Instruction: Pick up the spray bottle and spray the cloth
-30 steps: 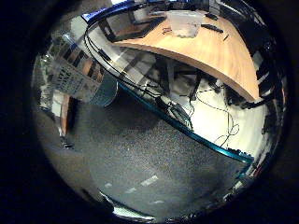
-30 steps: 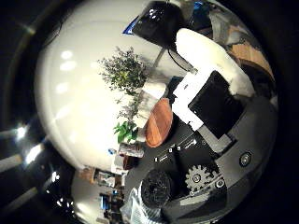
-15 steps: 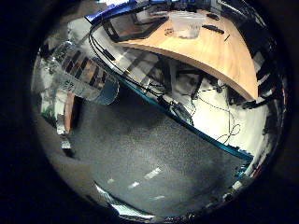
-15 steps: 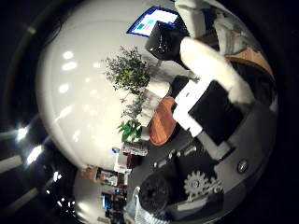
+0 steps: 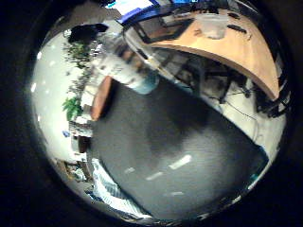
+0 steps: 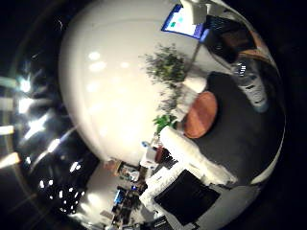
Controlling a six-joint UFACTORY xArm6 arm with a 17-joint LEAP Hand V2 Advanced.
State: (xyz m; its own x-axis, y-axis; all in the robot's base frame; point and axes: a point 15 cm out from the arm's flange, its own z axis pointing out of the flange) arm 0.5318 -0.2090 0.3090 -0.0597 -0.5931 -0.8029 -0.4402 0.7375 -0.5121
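Note:
A clear bottle with a printed label and a teal end shows in the right little finger side palm view, close to the palm, in front of the room. The right thumb side palm view shows a small striped bottle by a round orange table. White and black parts of my right hand reach into that view; I cannot see how they stand against the bottle. A clear plastic tub lies on the wooden table.
A dark grey tabletop fills the middle of the little finger side view. Potted plants stand by a white wall. A screen hangs high up. Ceiling lights show at one side.
Both pictures have swung somewhat, so the hand has turned. The bottle now sits further right in the little finger side view. The hand's parts now sit at another edge of the thumb side view.

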